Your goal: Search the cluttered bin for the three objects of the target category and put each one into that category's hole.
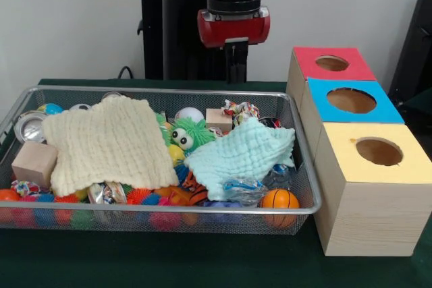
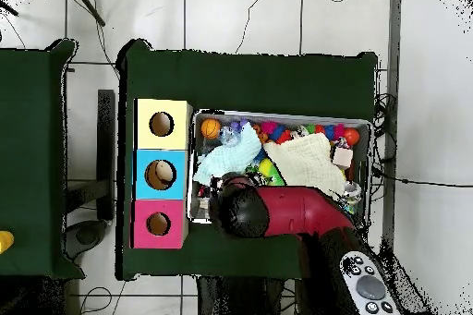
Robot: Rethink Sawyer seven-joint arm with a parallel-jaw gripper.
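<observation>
The wire mesh bin (image 1: 162, 217) is full of toys and also shows in the overhead view (image 2: 282, 115). One spotted knotted fabric bundle (image 1: 241, 108) lies at the bin's far side, beside a small wooden block (image 1: 219, 119). Another spotted bundle (image 1: 25, 187) peeks out at the front left corner. Any third one is hidden. The yellow-topped box (image 1: 378, 187) stands right of the bin, with its round hole (image 1: 379, 151); the hole also shows in the overhead view (image 2: 162, 124). My gripper (image 1: 236, 65) hangs above the bin's far edge, holding nothing that I can see. In the overhead view my arm (image 2: 277, 210) covers it.
A cream cloth (image 1: 108, 143) and a mint cloth (image 1: 243, 153) cover much of the bin. A green plush (image 1: 187, 134), an orange ball (image 1: 279, 199), a wooden block (image 1: 34, 163) and spiky balls lie around them. The blue-topped box (image 1: 351, 101) and red-topped box (image 1: 332, 63) stand behind the yellow one.
</observation>
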